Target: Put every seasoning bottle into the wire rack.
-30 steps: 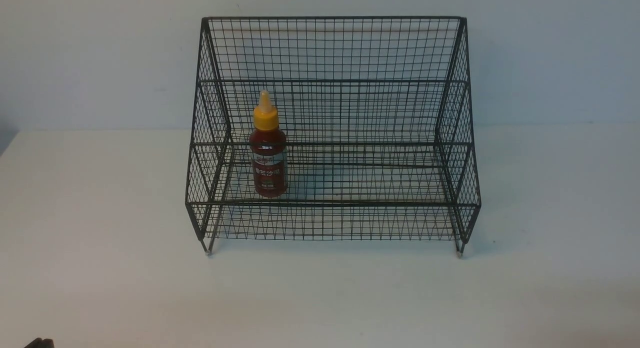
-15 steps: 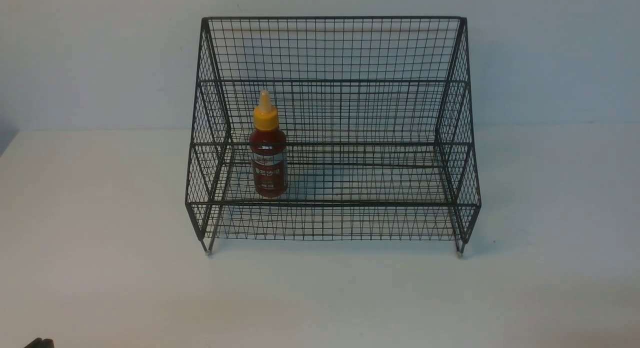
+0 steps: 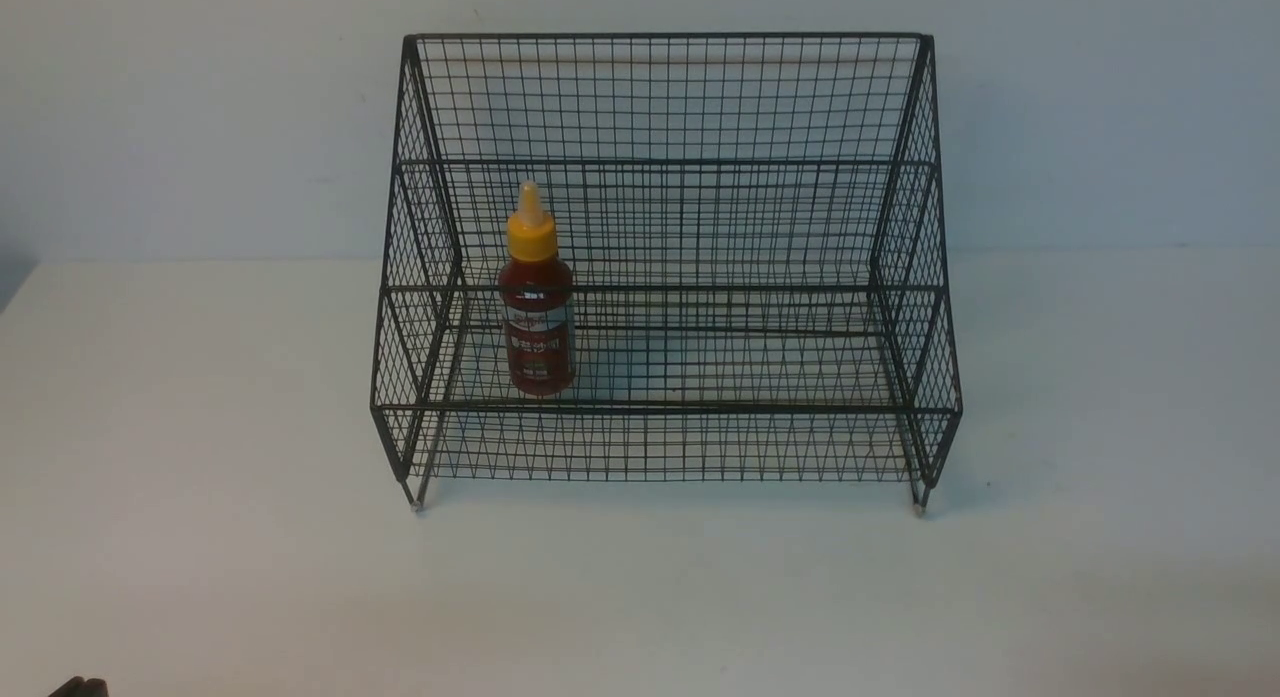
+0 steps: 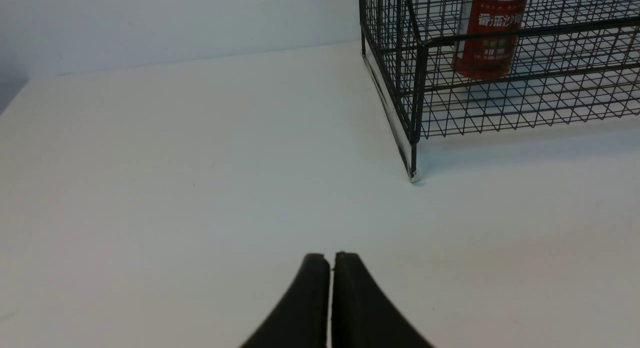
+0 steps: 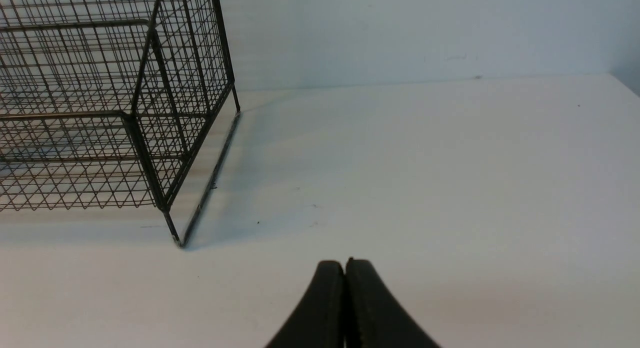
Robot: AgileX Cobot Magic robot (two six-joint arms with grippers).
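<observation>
A seasoning bottle of dark red sauce with a yellow nozzle cap stands upright on the lower tier of the black wire rack, toward its left side. The left wrist view shows the bottle's lower half behind the wire rack's front bars. My left gripper is shut and empty above bare table, well short of the rack's left front foot. My right gripper is shut and empty too, off the wire rack's right front corner. In the front view only a dark tip of the left gripper shows at the bottom edge.
The white table runs back to a pale wall behind the rack. The rack's feet rest on the table.
</observation>
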